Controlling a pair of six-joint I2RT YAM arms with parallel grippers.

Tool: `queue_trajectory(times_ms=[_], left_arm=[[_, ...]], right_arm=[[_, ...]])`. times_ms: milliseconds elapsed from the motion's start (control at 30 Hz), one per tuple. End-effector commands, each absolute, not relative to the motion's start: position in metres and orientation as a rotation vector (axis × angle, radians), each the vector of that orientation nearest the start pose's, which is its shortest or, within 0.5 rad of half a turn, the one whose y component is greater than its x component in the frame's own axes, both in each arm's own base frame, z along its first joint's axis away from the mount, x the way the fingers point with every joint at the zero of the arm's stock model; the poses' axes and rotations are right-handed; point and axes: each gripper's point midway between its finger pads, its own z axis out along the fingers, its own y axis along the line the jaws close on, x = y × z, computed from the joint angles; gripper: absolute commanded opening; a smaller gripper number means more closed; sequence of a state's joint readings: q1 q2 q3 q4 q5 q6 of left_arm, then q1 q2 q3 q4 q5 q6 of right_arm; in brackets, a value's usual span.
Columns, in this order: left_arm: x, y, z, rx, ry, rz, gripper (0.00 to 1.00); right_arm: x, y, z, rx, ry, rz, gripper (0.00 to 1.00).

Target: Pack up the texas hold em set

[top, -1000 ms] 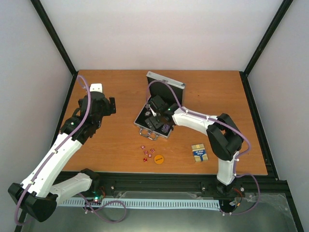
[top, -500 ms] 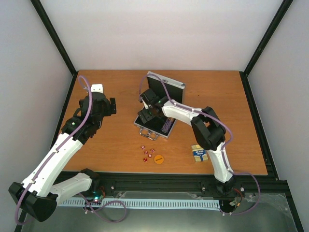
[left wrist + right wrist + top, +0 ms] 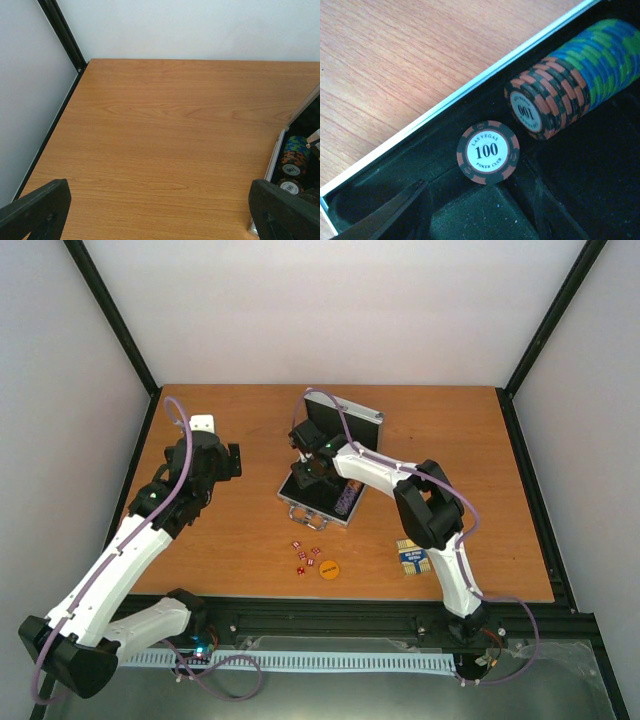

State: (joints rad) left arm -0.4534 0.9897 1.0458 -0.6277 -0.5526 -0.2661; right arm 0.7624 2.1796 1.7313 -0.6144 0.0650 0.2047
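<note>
Case [image 3: 316, 511] lying open mid-table [image 3: 230, 540], chips [image 3: 560, 85] racked in its lining, one loose 100 chip [image 3: 488, 152] just beside them; right gripper [image 3: 308, 468] over its 9 o'clock end, half open, whether closing not discernible; left gripper [image 3: 160, 207] at 9 o'clock, wide apart, empty; dice [image 3: 305, 557] and orange disc [image 3: 329, 568] at 6 o'clock, card deck [image 3: 413, 557] at 4 o'clock.

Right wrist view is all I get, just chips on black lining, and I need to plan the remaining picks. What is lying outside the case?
Observer: Several red dice lie scattered on the table, just in front of the case.
Operator: Anything near them?
Observer: An orange disc sits just right of the dice.
Operator: And the cards?
Observer: The card deck lies flat further right, well apart from the disc.
</note>
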Motion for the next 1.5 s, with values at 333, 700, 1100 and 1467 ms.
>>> queue_trajectory(times_ms=[333, 700, 1100, 1467], left_arm=[[0.313, -0.05, 0.295, -0.136, 2.029, 0.142, 1.0], [0.314, -0.051, 0.294, -0.132, 2.033, 0.145, 1.0], [0.313, -0.05, 0.292, -0.133, 2.035, 0.149, 1.0], [0.314, -0.05, 0.29, -0.129, 2.042, 0.155, 1.0]], right_arm=[[0.389, 0.359, 0.037, -0.517, 2.688, 0.329, 0.51], [0.402, 0.354, 0.031, -0.442, 2.687, 0.383, 0.44], [0.402, 0.364, 0.024, -0.413, 2.706, 0.481, 0.4], [0.407, 0.36, 0.023, -0.382, 2.696, 0.452, 0.14]])
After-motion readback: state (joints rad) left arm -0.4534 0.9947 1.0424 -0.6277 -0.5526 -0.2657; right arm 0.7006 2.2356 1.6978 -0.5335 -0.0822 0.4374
